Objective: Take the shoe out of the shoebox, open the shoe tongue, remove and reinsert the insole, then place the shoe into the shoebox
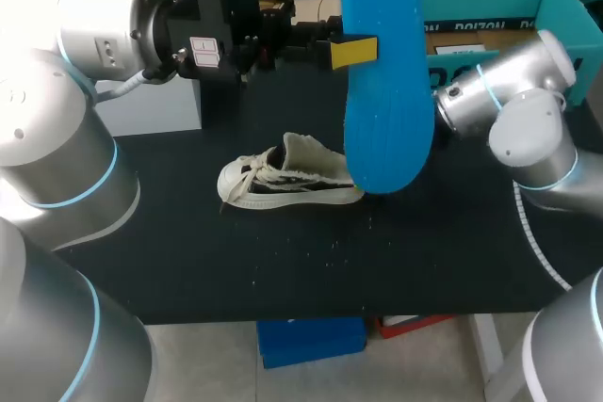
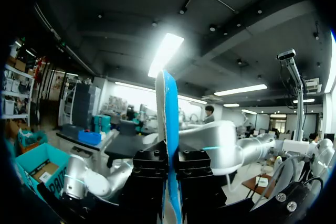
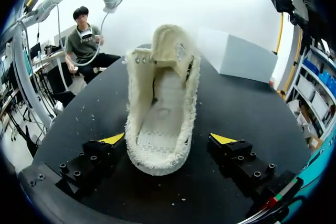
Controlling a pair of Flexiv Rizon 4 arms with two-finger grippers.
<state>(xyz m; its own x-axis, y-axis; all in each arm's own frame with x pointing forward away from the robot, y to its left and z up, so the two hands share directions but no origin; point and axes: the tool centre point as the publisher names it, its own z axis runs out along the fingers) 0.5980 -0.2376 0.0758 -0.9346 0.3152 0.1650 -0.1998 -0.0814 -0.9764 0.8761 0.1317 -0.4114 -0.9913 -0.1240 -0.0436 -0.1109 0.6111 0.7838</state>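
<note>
A cream sneaker [image 1: 287, 176] lies on the black table [image 1: 283, 270], toe toward the left. High above it hangs a blue insole [image 1: 382, 82], on end. My left gripper [image 1: 353, 51] is shut on the insole's edge. In the left wrist view the insole [image 2: 169, 124] stands edge-on between the fingers of that gripper [image 2: 169, 163]. My right arm [image 1: 509, 91] comes in from the right; the insole hides its gripper in the head view. In the right wrist view my right gripper [image 3: 168, 139] is open, and the heel of the empty sneaker [image 3: 160, 103], tongue pulled up, lies between its fingertips [image 3: 223, 139].
The teal shoebox [image 1: 490, 7] stands open at the back right, also seen in the left wrist view [image 2: 37, 166]. A white box [image 1: 151, 101] sits at the back left of the table, beyond the sneaker in the right wrist view [image 3: 247, 56].
</note>
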